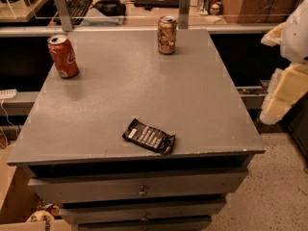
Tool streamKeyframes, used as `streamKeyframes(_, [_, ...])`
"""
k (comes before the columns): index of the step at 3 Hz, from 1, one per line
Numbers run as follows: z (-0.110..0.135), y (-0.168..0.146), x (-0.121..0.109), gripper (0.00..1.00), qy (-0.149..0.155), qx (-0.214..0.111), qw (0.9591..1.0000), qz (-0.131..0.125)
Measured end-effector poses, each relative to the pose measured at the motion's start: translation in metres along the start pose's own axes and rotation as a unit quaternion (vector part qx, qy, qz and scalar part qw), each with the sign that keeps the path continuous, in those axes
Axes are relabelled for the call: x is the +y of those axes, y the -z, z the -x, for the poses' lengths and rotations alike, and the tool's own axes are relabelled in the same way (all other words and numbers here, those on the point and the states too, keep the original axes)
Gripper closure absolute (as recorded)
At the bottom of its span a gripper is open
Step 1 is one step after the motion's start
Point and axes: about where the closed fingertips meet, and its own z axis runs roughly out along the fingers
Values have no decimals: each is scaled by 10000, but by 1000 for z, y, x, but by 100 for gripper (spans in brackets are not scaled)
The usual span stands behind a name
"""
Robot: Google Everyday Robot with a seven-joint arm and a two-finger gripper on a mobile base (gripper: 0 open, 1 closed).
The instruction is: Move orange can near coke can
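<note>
The robot's pale cream-and-white gripper [284,93] hangs off the right edge of the flat grey top of the drawer cabinet [144,90], clear of that top and touching nothing. Whether it is open or closed cannot be told from this view.

The nearest task thing is the golden-brown metallic orange can with a silver top [167,35]. It stands upright at the cabinet top's far edge, a little right of its middle. A dark, crinkled snack wrapper [149,136] lies flat near the cabinet top's front edge, about midway across. The bright red coke can with white script [63,56] stands upright, leaning slightly in this view, at the cabinet top's far-left corner. It is well apart from the orange can, with bare grey surface between them. Beyond the cabinet top's far edge lies a black keyboard [77,6] on a wooden desk.

The orange can's tab opening looks punched, so it is probably light and may be empty. Its thin walls would dent under a hard squeeze, and the smooth metal could slip. The safest hold looks to be across the cylinder's middle, with gentle, even pressure. A light can tips easily, so it should be kept upright and set down softly beside the coke can.
</note>
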Motion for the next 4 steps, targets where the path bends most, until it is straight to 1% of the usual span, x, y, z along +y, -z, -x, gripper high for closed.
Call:
streamKeyframes(1, [17, -39, -74, 0, 85, -458, 9982, -382])
streamKeyframes(2, [38, -75, -128, 0, 88, -775, 9956, -523])
streamKeyframes(3, [71, -112, -196, 0, -180, -1529, 9854, -726])
streamKeyframes(4, [71, -112, -194, 0, -171, -1513, 9858, -709])
